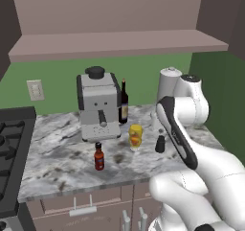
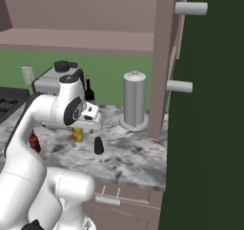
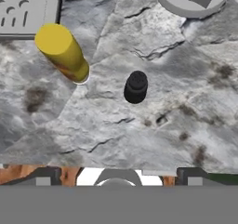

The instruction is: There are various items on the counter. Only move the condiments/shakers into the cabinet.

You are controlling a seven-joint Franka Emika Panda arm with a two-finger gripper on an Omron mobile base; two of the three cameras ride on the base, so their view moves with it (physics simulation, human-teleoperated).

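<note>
Marbled counter (image 3: 139, 135) holds black shaker (image 3: 135, 87), seemingly unlabelled, beside yellow bottle (image 3: 62, 52).

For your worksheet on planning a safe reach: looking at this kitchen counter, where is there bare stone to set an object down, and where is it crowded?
Free: the counter between the stove and the red sauce bottle, and the front strip below the black shaker. Crowded: around the coffee machine, where the wine bottle and yellow bottle stand close.

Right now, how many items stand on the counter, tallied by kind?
Condiments/shakers: 3 (black shaker, yellow bottle, red sauce bottle)
Coffee machine: 1
Wine bottle: 1
Grey canister: 1
Total: 6
</note>
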